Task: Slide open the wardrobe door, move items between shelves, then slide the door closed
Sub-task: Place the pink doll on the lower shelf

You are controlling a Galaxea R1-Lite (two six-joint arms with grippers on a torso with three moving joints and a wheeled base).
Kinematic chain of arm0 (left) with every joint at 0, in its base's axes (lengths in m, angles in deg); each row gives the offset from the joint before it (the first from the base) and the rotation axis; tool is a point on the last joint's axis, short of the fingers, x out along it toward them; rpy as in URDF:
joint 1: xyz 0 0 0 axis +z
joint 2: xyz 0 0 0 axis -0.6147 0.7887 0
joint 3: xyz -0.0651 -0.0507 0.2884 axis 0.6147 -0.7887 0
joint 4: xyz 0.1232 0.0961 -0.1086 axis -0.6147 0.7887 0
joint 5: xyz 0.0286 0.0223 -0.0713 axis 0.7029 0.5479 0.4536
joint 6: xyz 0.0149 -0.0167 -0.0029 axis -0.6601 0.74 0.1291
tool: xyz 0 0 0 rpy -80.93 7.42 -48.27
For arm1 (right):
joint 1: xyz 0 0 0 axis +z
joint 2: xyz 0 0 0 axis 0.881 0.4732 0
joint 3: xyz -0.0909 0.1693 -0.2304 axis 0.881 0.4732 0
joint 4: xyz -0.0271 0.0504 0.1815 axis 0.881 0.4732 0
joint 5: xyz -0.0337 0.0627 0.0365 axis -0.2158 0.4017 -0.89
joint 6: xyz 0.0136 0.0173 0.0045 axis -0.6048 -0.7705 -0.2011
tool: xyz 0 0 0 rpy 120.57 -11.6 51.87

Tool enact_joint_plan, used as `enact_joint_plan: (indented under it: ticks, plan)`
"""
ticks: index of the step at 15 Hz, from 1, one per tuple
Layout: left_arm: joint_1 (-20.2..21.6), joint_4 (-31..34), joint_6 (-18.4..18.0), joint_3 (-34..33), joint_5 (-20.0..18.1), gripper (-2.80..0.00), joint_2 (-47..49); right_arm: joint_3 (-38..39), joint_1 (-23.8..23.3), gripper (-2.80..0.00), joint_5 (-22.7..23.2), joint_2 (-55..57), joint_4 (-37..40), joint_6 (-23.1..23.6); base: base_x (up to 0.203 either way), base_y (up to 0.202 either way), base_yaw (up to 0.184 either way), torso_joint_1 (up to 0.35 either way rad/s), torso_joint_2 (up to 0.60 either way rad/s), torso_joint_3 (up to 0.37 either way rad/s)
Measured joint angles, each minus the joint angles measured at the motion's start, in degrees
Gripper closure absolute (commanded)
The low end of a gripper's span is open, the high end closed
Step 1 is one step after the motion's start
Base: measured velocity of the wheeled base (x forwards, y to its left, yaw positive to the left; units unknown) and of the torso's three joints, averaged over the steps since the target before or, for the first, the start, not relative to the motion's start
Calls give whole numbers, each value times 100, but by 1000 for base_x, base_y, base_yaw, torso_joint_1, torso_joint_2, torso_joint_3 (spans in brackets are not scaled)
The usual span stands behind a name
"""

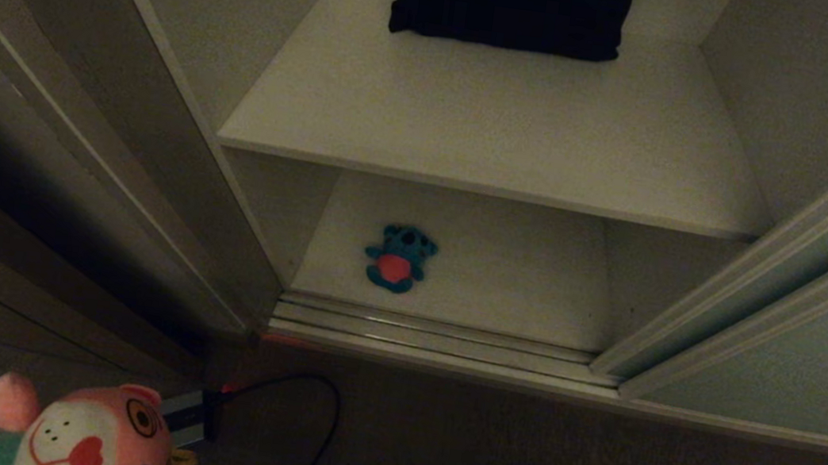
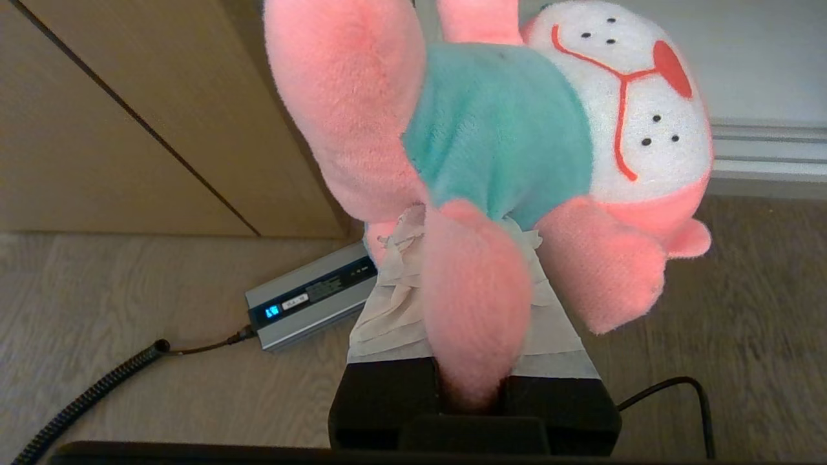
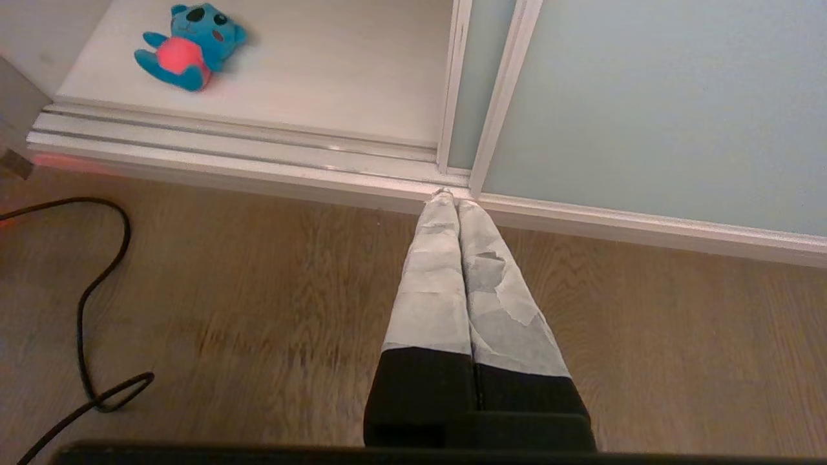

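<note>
The pink plush toy point(image 1: 91, 438) point(image 2: 497, 129), with teal outfit and white face, hangs low at the left over the floor. My left gripper point(image 2: 465, 258) is shut on one of its pink limbs, the taped fingers point(image 2: 387, 303) pressing either side. The teal-blue toy point(image 1: 399, 257) point(image 3: 190, 45) with a red belly lies on the lower shelf point(image 1: 521, 271) near its front. The upper shelf point(image 1: 493, 115) holds only a black cushion point(image 1: 508, 1). The sliding wardrobe door point(image 1: 807, 348) point(image 3: 646, 97) stands slid to the right, leaving the shelves exposed. My right gripper point(image 3: 452, 200) is shut and empty above the floor, pointing at the door's edge.
A grey power brick point(image 2: 310, 294) point(image 1: 186, 415) lies on the wooden floor just behind the pink toy, with a black cable point(image 1: 324, 429) point(image 3: 97, 290) looping nearby. The door track point(image 1: 432, 339) runs along the wardrobe's front. A tall side panel point(image 1: 79, 100) bounds the left.
</note>
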Motion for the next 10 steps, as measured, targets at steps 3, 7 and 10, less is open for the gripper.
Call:
enact_joint_plan:
  ticks: [3,7,10]
  plan:
    - [0,0,9,0,0,0,0,0,2,0,0,0,0,0,0,0,0,0,0,0]
    - [0,-7,31,0,0,0,0,0,2,0,-2,0,0,-2,0,0,0,2,3,-13]
    - [0,-9,42,0,-2,0,2,0,2,0,-2,0,0,0,0,0,0,2,4,-151]
